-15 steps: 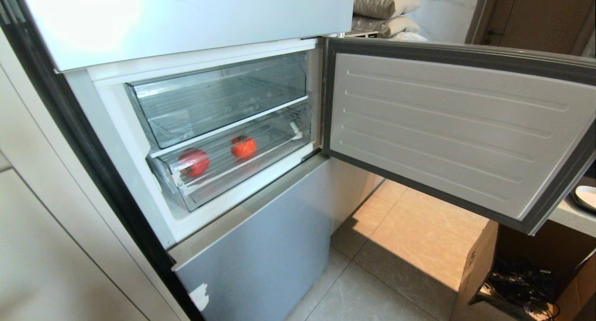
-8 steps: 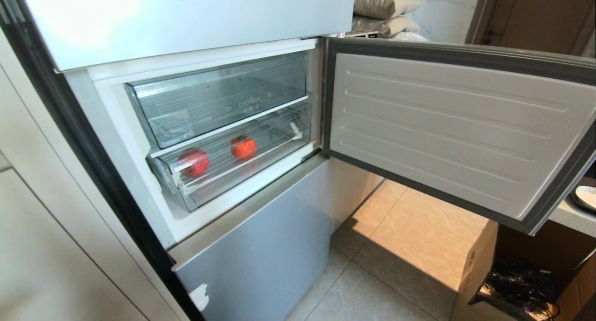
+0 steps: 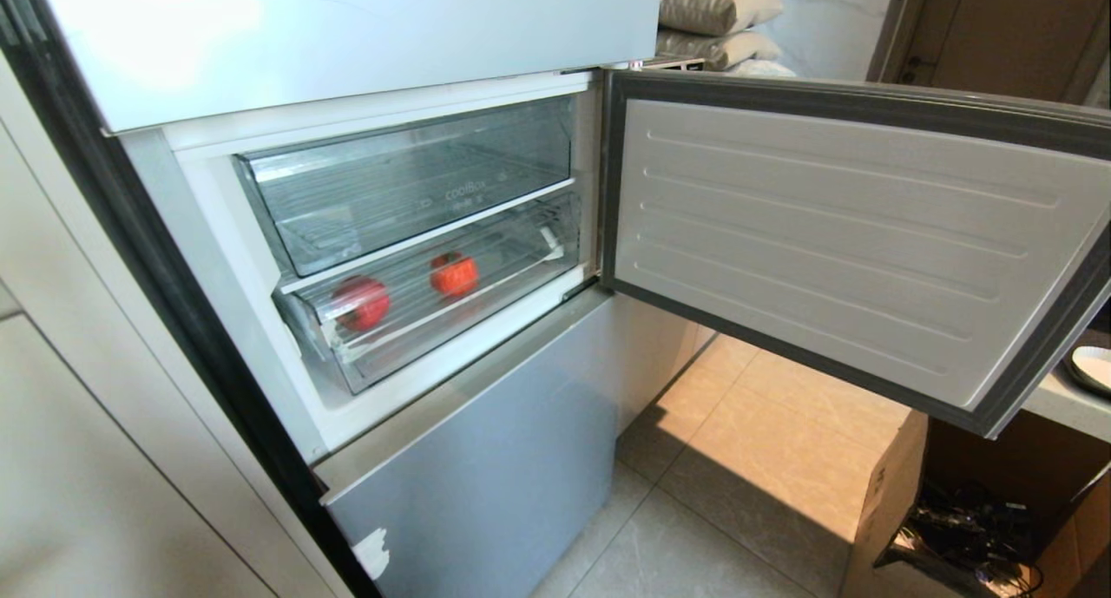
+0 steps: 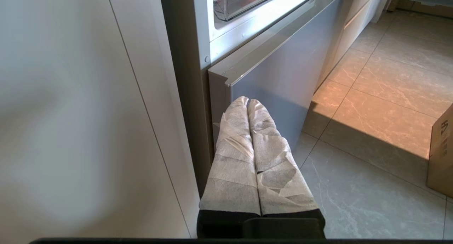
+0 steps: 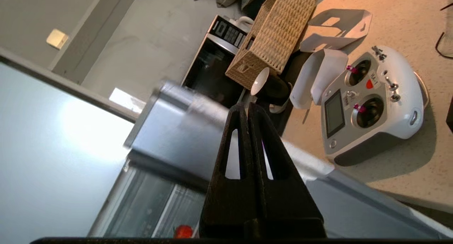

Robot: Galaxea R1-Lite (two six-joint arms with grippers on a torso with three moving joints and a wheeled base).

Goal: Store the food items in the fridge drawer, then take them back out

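Two red food items lie in the fridge drawer (image 3: 408,342), one on the left (image 3: 360,303) and one further right (image 3: 454,274). The clear drawer sits low in the open fridge compartment, its front lip sticking out slightly. Neither gripper shows in the head view. My right gripper (image 5: 246,106) is shut and empty, raised beside the top edge of the open fridge door (image 5: 170,130); one food item (image 5: 183,231) shows far below it. My left gripper (image 4: 247,100), wrapped in white tape, is shut and parked low by the fridge's lower door (image 4: 283,77).
A taller clear bin (image 3: 408,190) with lettering sits above the drawer. The open door (image 3: 833,233) swings out to the right over a cardboard box (image 3: 894,511). A counter beside it carries a white remote controller (image 5: 371,102) and a wicker basket (image 5: 272,35).
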